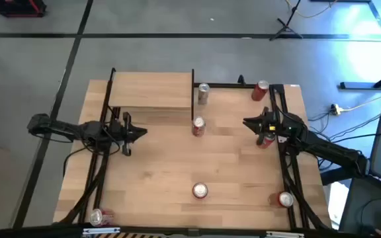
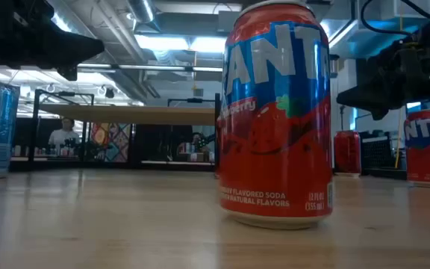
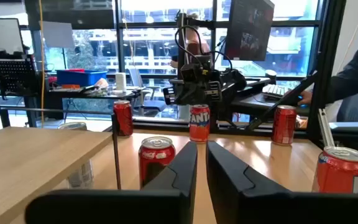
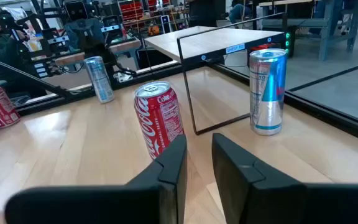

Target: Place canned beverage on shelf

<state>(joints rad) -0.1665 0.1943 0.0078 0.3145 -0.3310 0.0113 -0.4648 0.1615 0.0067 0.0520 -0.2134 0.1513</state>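
Observation:
The shelf (image 1: pixel 152 91), a small light-wood board on thin black uprights, stands at the table's far left; it also shows in the right wrist view (image 4: pixel 210 37). A Coca-Cola can (image 1: pixel 198 125) stands upright on its base mid-table, between my two grippers. A silver-blue can (image 1: pixel 202 92) stands beside the shelf's right upright. My left gripper (image 1: pixel 141 132) is level, left of the Coca-Cola can (image 3: pixel 156 155), fingers almost together and empty. My right gripper (image 1: pixel 247 122) is level to the can's right, facing it (image 4: pixel 159 118), with a narrow gap and empty.
A Fanta can (image 1: pixel 265 137) stands under my right arm. Another Fanta can (image 1: pixel 200 190) stands near the front middle. Red cans stand at the far right (image 1: pixel 261 90) and front right (image 1: pixel 285 198). One can (image 1: pixel 96 215) is at the front-left corner.

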